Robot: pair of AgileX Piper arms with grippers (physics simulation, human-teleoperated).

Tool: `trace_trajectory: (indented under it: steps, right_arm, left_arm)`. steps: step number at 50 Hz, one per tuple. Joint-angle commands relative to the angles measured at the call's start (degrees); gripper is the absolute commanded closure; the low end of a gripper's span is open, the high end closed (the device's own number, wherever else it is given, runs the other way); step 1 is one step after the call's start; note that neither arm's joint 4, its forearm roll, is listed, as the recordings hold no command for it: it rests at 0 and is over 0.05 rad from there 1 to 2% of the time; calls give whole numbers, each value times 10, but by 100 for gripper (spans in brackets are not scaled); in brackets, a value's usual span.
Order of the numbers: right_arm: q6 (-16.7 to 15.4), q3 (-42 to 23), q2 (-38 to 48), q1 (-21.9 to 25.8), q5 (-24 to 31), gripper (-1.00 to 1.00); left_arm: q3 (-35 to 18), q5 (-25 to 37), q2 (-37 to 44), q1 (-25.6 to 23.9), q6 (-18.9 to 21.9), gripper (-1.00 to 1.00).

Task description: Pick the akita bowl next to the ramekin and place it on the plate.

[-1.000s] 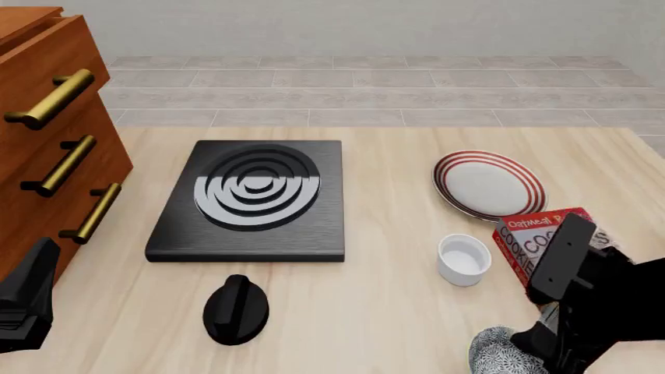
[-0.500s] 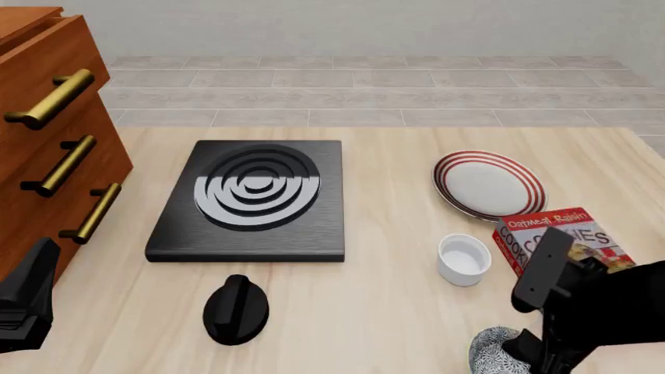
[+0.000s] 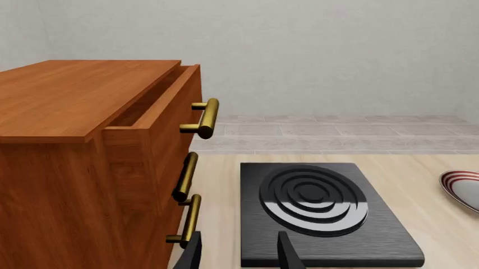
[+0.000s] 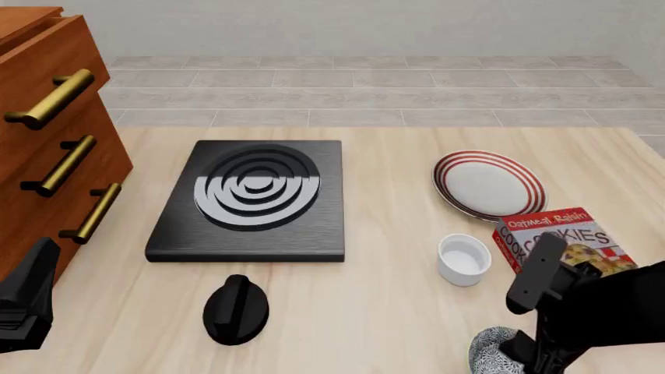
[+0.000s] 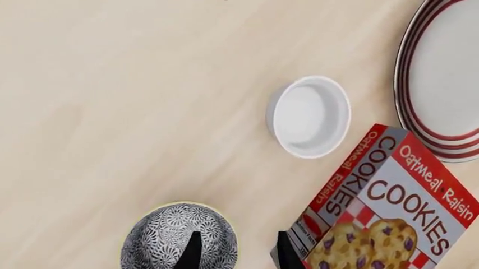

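The speckled black-and-white akita bowl [image 4: 493,350] [image 5: 174,236] sits at the table's front edge, close in front of the white ramekin [image 4: 463,259] [image 5: 311,116]. My right gripper [image 5: 238,255] hangs open just over the bowl. One finger is above its inside and the other is outside the rim, toward the cookie box. In the front view my right arm [image 4: 587,312] hides the fingers and part of the bowl. The red-striped plate [image 4: 532,187] [image 5: 410,95] lies beyond the ramekin. My left gripper [image 3: 239,256] [image 4: 26,304] is open and holds nothing, at the front left.
A cookie box [image 4: 566,238] [image 5: 385,207] lies right of the ramekin, close to the bowl. A black hotplate [image 4: 255,199] [image 3: 322,207] sits mid-table with its knob [image 4: 237,309] in front. A wooden drawer cabinet [image 4: 47,132] [image 3: 90,157] stands at the left.
My right arm has sunk lower and drawn back toward the front edge over the bowl, uncovering more of the cookie box. The bowl and the left arm have not moved.
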Motion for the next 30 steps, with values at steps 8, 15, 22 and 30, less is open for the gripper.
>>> trace_trajectory:
  steps: [8,15,22,30]
  right_arm:
    - [16,6,38,13,-46,-100]
    - [22,14,42,16,-56,-100]
    - [29,22,53,24,-68,-100]
    - [47,30,61,41,-78,-100]
  left_arm:
    - [0,0,0,0,0,-100]
    - [0,0,0,0,0,-100]
    - [0,0,0,0,0,-100]
    - [0,0,0,0,0,-100]
